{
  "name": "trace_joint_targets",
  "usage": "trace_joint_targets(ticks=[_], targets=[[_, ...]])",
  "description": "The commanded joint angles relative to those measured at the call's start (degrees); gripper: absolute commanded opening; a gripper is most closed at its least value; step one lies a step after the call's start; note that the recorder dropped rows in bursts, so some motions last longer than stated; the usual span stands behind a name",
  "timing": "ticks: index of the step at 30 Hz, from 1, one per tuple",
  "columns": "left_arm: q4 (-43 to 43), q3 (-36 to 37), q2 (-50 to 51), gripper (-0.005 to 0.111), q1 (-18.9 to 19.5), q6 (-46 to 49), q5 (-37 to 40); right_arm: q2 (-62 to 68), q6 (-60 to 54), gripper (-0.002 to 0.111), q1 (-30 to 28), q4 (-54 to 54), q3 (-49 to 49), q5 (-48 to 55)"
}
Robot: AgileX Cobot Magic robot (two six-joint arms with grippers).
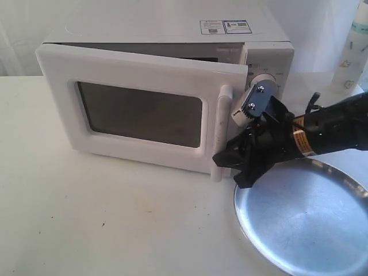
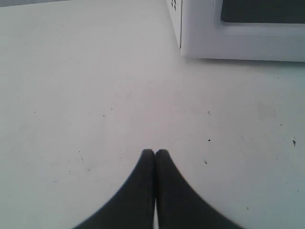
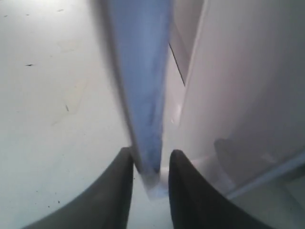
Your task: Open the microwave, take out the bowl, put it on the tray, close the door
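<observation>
Exterior view: door (image 1: 138, 109) ajar on microwave (image 1: 172, 29); tray (image 1: 310, 224) at near right corner of worktop (image 1: 86, 218). Right pincer (image 3: 151, 153) grips handle (image 1: 223, 115) low down; left pincer (image 2: 155, 152) clenched, empty, over worktop.

The door (image 1: 138, 69) stands ajar and hides most of the inside of the microwave (image 1: 172, 29). The right gripper (image 1: 225, 163) crosses the handle just above its lower end. Its wrist covers the control panel below the knob (image 1: 265, 79). The right and bottom picture edges cut off the tray (image 1: 305, 224). Print on the stickers (image 1: 225, 26) is too small to read. In the right wrist view, the clamped handle is a blue-grey blur.
</observation>
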Motion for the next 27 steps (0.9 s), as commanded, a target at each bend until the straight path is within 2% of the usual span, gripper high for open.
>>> trace_joint_targets(ticks=[1,6,7,8,10,11,12,15,19,22,27], targets=[[-0.3,-0.2,-0.1,0.0,-0.3,0.0,0.2,-0.3,6.2,0.025,-0.1,-0.3,1.9,5.7],[-0.3,-0.2,-0.1,0.0,-0.3,0.0,0.2,-0.3,6.2,0.025,-0.1,-0.3,3.5,16.3],[-0.3,-0.2,-0.1,0.0,-0.3,0.0,0.2,-0.4,6.2,0.024,-0.1,-0.3,3.6,23.1],[-0.3,-0.2,-0.1,0.0,-0.3,0.0,0.2,-0.5,6.3,0.023,-0.1,-0.3,3.6,25.6],[-0.3,-0.2,-0.1,0.0,-0.3,0.0,0.2,-1.8,6.3,0.012,-0.1,-0.3,3.6,32.7],[-0.3,-0.2,-0.1,0.0,-0.3,0.0,0.2,-3.7,6.3,0.003,-0.1,-0.3,3.6,34.7],[-0.3,-0.2,-0.1,0.0,-0.3,0.0,0.2,-4.8,6.3,0.0,-0.1,-0.3,3.6,34.8],[-0.3,-0.2,-0.1,0.0,-0.3,0.0,0.2,-12.7,6.4,0.0,-0.1,0.0,3.3,33.0],[-0.3,-0.2,-0.1,0.0,-0.3,0.0,0.2,-22.5,3.2,0.0,-0.1,9.0,1.4,26.8],[-0.3,-0.2,-0.1,0.0,-0.3,0.0,0.2,-23.6,-0.4,0.0,-0.1,18.9,-2.8,23.7],[-0.3,-0.2,-0.1,0.0,-0.3,0.0,0.2,-20.2,0.0,0.0,-0.1,20.3,-5.5,26.1]])
